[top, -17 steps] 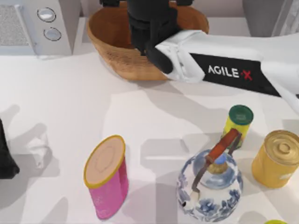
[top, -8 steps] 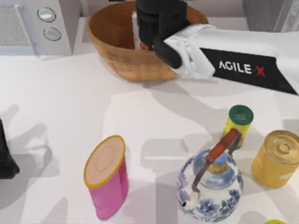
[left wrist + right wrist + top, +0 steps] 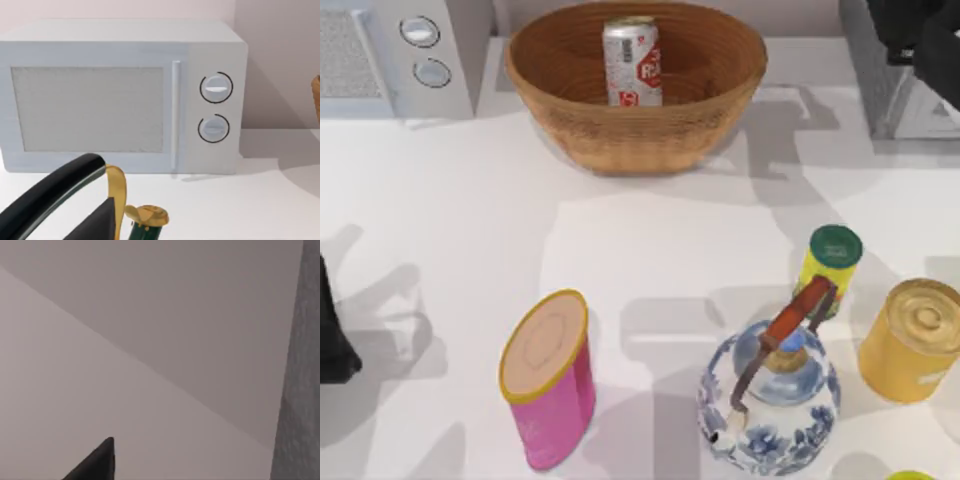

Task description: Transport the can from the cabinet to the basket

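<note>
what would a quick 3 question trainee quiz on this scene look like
1. True or false: the can stands upright inside the basket.
2. Multiple choice: what stands nearest the teapot in the top view? A) the microwave B) the green-lidded yellow bottle C) the basket
3. Fill in: the pink canister has a ____ rim.

Key: 1 true, the can's silver top faces up and its red label shows. 2 B, the bottle is just beyond the teapot's handle. 3 yellow.
</note>
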